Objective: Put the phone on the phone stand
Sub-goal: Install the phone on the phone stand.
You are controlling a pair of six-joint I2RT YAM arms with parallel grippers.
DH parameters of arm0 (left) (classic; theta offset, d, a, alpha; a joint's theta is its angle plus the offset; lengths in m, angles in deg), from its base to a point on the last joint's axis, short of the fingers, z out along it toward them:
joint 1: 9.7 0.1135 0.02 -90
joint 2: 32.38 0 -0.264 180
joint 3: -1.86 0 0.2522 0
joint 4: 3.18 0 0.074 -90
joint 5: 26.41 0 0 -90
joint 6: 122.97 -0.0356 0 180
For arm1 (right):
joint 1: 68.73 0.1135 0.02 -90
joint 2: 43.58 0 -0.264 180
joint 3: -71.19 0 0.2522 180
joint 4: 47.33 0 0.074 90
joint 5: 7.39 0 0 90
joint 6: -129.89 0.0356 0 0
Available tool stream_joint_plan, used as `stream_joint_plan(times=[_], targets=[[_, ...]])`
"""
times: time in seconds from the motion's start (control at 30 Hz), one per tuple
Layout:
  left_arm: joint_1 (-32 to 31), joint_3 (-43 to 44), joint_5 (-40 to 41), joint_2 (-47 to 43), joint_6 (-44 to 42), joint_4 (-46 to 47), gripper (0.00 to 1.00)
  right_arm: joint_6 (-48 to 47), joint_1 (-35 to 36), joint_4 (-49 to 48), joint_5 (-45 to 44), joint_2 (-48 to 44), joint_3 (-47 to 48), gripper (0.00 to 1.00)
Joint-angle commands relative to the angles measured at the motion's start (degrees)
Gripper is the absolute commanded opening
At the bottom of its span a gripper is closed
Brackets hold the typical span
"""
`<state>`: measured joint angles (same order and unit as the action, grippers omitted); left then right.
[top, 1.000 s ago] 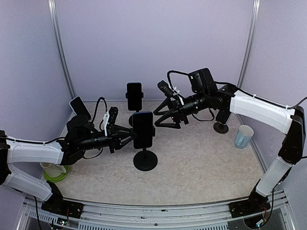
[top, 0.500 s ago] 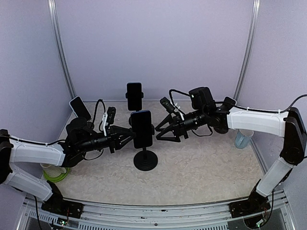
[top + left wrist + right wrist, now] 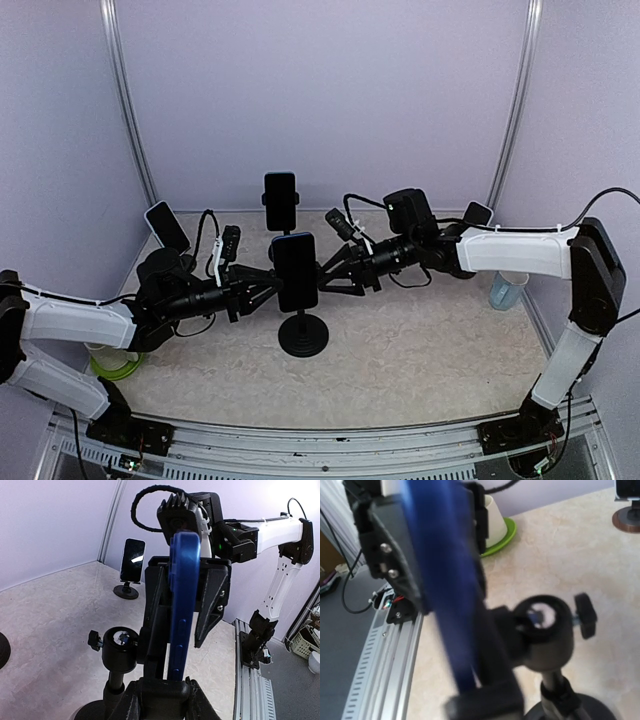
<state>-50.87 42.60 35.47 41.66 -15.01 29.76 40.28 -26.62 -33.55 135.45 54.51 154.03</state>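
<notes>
Where the left gripper [image 3: 276, 287] clamps it, the phone [image 3: 296, 270] stands upright.

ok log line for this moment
left gripper: shut on phone | right gripper: open, astride phone | phone: upright at stand top

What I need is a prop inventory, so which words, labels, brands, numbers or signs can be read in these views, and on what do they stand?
No text can be read in any view.
blue phone: dark screen and plain edge, no marking shows.
phone on the rear stand: dark screen, no marking shows.
phone at the far left: dark screen, no marking shows.
pale blue cup: too small to tell whether it carries any print.
</notes>
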Motion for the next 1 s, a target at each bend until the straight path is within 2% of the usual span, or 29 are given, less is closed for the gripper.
stream_joint_plan(times=[0.0, 0.07, 0.4, 0.67, 0.83, 0.97], targets=[[-0.7, 0.4, -2.4, -0.2, 2.9, 4.2, 0.00, 0.9, -0.2, -1.0, 2.0, 2.2, 3.3, 0.44], [-0.7, 0.6, -2.3, -0.2, 2.9, 3.9, 0.00, 1.5, -0.2, -1.3, 3.9, 2.7, 3.8, 0.40], [-0.7, 0.9, -1.8, -0.2, 2.9, 2.6, 0.00, 0.8, -0.2, -3.9, 9.6, 1.0, 2.5, 0.37], [-0.8, 1.1, -2.0, 0.4, 2.9, 2.6, 0.00, 3.2, -0.1, -5.3, 12.8, 2.7, 3.1, 0.19], [-1.1, 1.7, -1.2, 0.0, 4.4, 0.4, 0.00, 5.5, -0.1, -5.7, 14.0, 2.7, 2.2, 0.03], [-1.7, 1.8, -0.8, -0.4, 4.7, -0.8, 0.00, 5.6, 0.4, -5.7, 14.6, 2.3, 0.5, 0.00]])
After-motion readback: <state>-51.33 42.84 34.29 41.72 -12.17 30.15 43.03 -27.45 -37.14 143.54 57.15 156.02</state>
